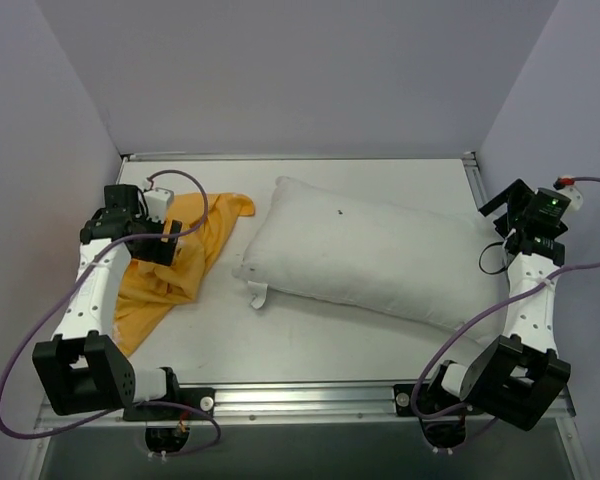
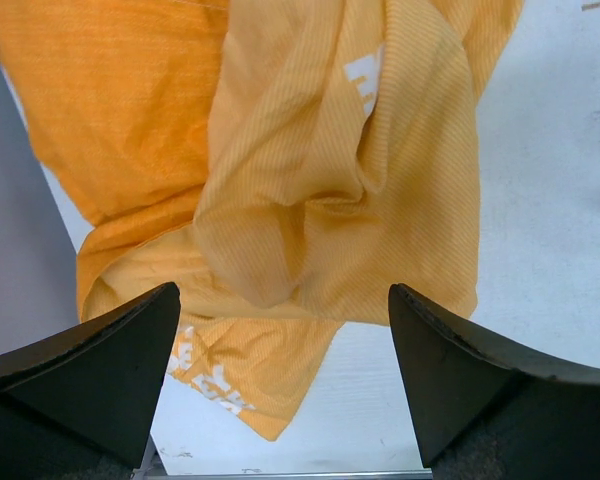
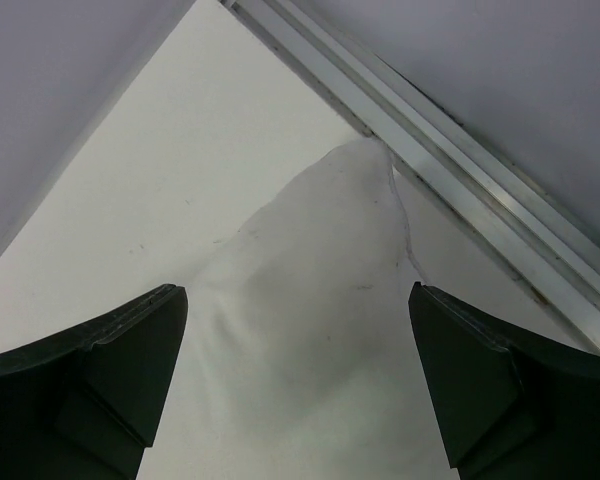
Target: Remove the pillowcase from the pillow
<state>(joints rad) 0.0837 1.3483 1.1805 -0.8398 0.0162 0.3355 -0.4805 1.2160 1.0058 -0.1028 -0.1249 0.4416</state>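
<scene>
Risk: you are hovering the left gripper (image 2: 282,300) just over the crumpled pillowcase (image 2: 280,180), so any descent or closing could be snagging a fold and dragging the cloth off the table (image 1: 310,345). Its fingers are standing wide apart, holding nothing. The pillowcase is lying fully off the pillow (image 1: 370,255), to its left, seemingly not touching. Further out, the right gripper (image 3: 298,300) is hanging spread and empty over the pillow's corner
</scene>
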